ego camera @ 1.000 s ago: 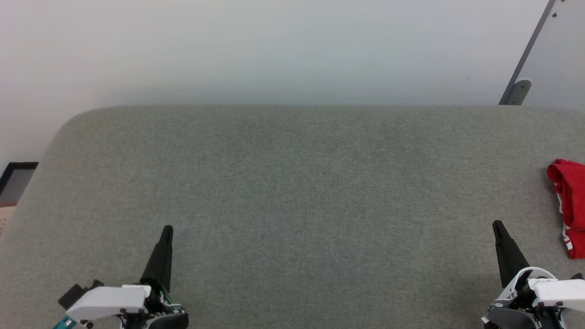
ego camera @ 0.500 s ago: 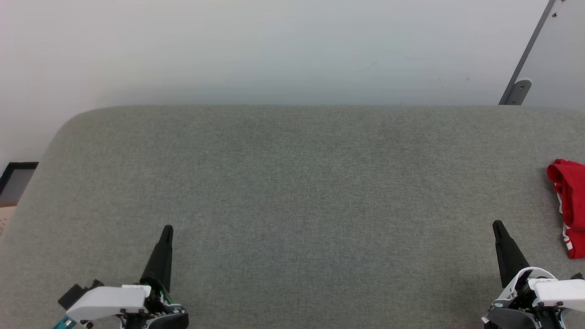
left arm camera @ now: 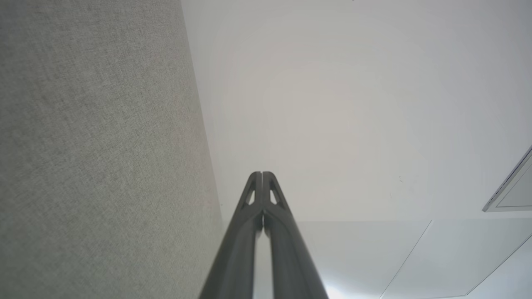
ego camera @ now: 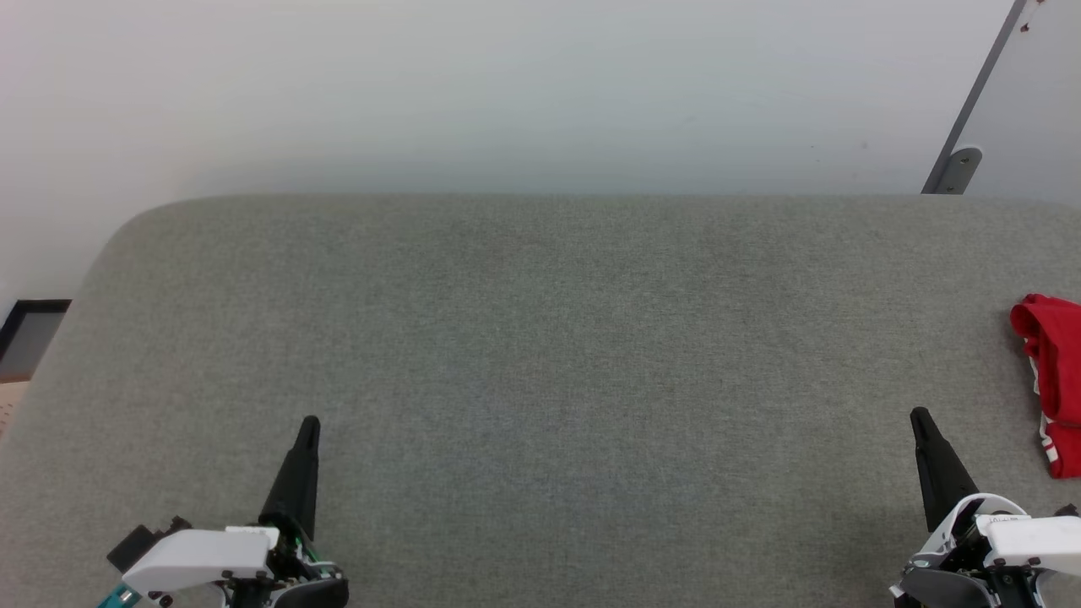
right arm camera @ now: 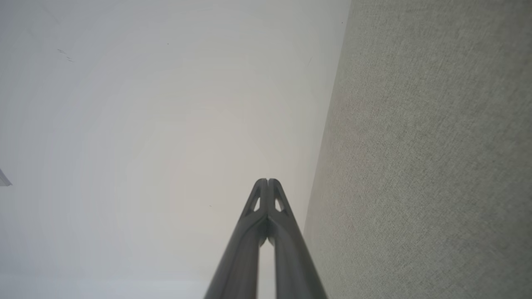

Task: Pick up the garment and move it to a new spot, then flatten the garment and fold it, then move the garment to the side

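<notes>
Both claws were closed and empty. Left gripper (ego camera: 309,420) sat near-left over the grey fabric surface (ego camera: 540,338), fingers pressed together into one dark spike pointing far. Left wrist view confirmed it: left gripper (left arm camera: 262,173) tips met, only a thin slit lower down between the fingers, with the grey fabric surface (left arm camera: 91,158) along one side and the pale wall (left arm camera: 353,104) ahead. Right gripper (ego camera: 919,412) mirrored it at near-right, tips also together. In the right wrist view the right gripper (right arm camera: 268,180) was shut the same way, with the grey fabric surface (right arm camera: 436,166) beside it. The garment (ego camera: 1056,371) lay folded at the right edge of the surface, cut off by the frame, right of the right gripper and slightly farther, apart from it. It showed red cloth with a bit of white trim low down; any lettering was too cropped to read. The pale wall (ego camera: 507,84) ran behind the far edge. A grey panel (ego camera: 1034,93) with a small metal bracket (ego camera: 958,167) leaned at far right. A dark-framed object (ego camera: 29,333) sat off the left edge of the surface.
</notes>
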Available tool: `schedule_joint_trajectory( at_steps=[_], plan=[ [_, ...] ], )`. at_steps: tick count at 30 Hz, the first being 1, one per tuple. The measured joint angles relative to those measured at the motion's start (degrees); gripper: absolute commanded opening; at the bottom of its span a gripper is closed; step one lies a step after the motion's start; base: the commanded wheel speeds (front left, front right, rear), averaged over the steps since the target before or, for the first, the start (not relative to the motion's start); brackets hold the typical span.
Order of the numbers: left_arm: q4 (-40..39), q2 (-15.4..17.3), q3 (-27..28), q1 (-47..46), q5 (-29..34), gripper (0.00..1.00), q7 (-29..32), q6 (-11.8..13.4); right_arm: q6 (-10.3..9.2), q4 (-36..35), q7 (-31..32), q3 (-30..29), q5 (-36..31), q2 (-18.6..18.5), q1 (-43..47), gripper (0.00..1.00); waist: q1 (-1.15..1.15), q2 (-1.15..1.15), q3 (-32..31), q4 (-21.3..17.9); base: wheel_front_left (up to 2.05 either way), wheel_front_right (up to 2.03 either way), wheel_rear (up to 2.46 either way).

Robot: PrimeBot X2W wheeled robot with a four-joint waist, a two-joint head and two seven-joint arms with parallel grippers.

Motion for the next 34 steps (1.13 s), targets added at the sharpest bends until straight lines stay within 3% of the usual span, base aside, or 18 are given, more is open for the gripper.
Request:
schedule_joint_trajectory(
  at_steps=[34],
  plan=[
    [0.00,0.00,-0.01,0.00,0.00,0.00,0.00,0.00,0.00,0.00,-0.01,0.00,0.00,0.00,0.00,0.00,0.00,0.00,0.00,0.00,0.00,0.00,0.00]
  ],
)
